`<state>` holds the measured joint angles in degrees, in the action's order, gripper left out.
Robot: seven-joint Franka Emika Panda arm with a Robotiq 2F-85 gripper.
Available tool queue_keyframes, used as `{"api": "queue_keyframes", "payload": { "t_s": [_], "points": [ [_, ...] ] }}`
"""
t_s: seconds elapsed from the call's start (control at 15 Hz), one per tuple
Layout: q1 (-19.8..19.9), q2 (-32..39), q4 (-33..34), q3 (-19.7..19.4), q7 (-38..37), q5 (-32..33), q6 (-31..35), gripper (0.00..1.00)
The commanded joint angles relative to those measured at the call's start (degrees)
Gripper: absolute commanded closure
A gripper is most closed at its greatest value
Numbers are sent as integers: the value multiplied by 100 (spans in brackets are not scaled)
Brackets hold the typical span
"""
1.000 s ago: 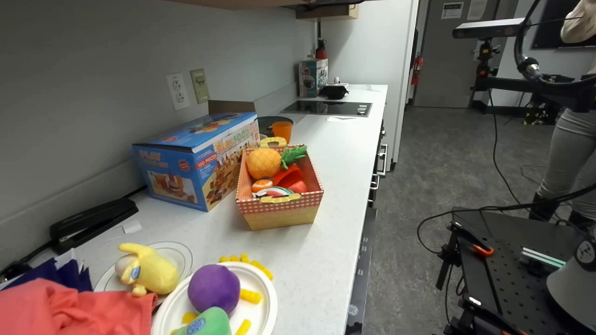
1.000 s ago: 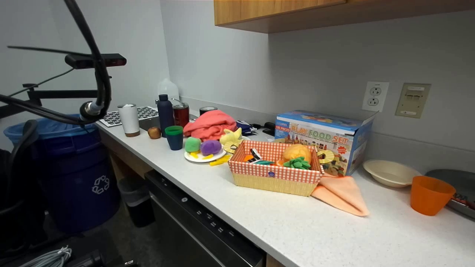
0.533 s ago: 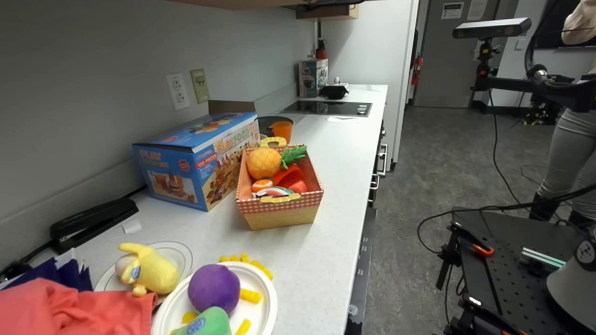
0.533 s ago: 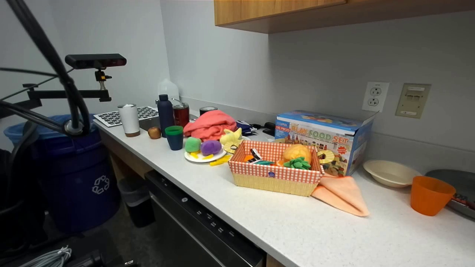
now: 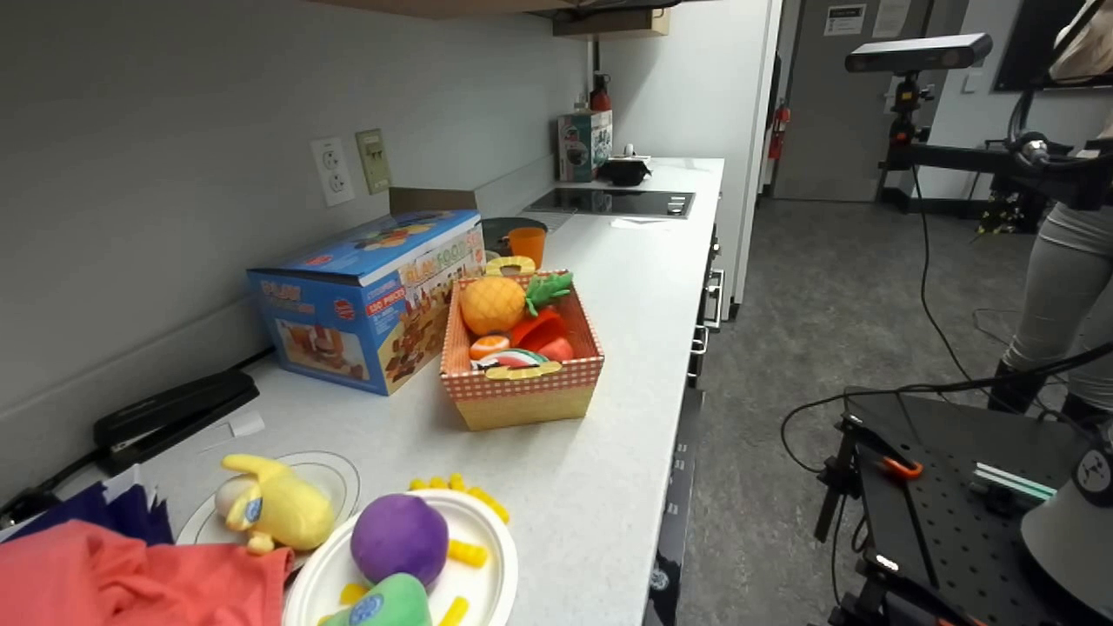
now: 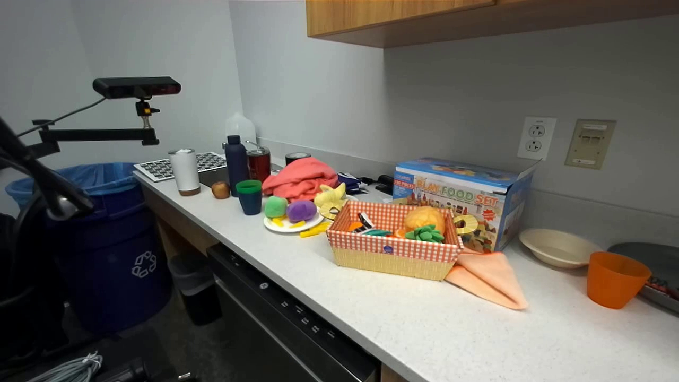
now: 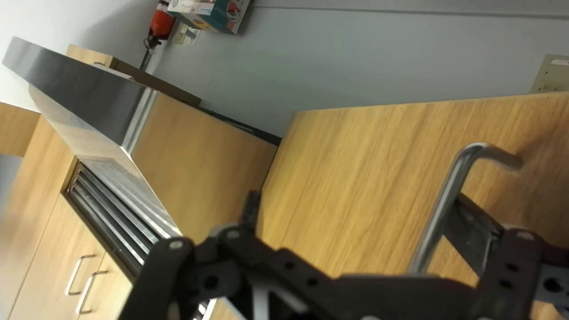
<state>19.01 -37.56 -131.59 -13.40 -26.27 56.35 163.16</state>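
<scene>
In the wrist view my gripper is open before a wooden cabinet door with a silver bar handle. The left finger is apart from the handle, near the door's left edge. The right finger passes behind the bar, between it and the door. Whether it touches the bar I cannot tell. Nothing is clamped. The gripper is outside both exterior views; a blurred arm cable shows at the edge in an exterior view. The wooden upper cabinet also shows there.
A range hood stands left of the cabinet. On the counter below are a checkered basket of toy food, a play food box, an orange cup, a bowl, a plate of toys and a coral cloth.
The arm's black cable and its connector have shifted toward the left edge in an exterior view and toward the right edge in an exterior view. The counter objects have not moved.
</scene>
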Motion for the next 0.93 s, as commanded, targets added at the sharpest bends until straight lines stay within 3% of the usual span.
{"api": "queue_keyframes", "payload": {
  "t_s": [0.0, 0.13, 0.2, 0.53, 0.73, 0.87],
  "points": [
    [392, 91, 321, -511, 57, 47, -109, 0],
    [384, 19, 313, -743, 124, 17, -138, 0],
    [671, 32, 282, -689, 429, -364, -8, 0],
    [1011, 304, 485, -938, 1278, -1438, 107, 0],
    [1533, 613, 887, -753, 1434, -1790, -302, 0],
    [2084, 1022, 1359, -489, 1087, -1745, -548, 0]
  ]
}}
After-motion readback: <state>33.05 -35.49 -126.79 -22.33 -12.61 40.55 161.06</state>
